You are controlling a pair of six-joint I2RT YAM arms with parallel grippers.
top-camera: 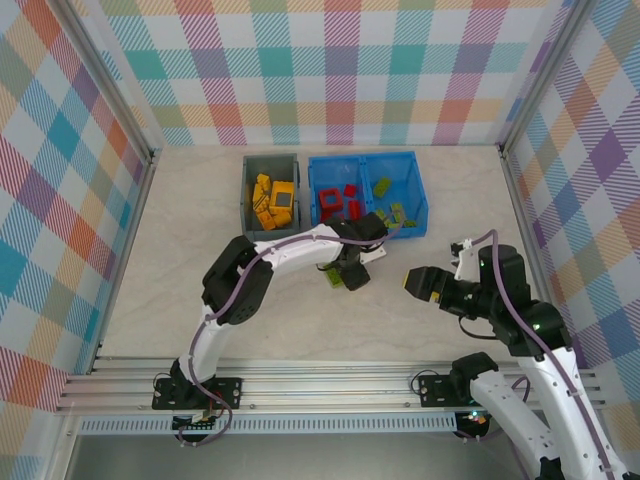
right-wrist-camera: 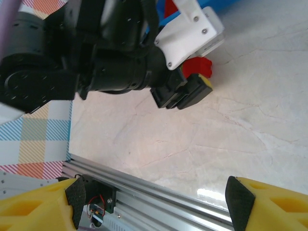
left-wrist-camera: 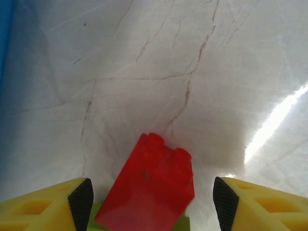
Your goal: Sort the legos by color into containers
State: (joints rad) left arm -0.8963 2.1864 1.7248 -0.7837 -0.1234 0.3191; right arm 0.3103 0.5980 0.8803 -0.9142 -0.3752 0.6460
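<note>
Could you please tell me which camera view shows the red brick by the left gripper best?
The left wrist view: the red brick lies large, unblocked between the open jaws of the left gripper. The right wrist view catches a small red part behind that gripper.

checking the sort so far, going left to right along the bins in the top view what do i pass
grey bin holding yellow legos → blue bin, red legos in its left half → green legos in its right half
</note>
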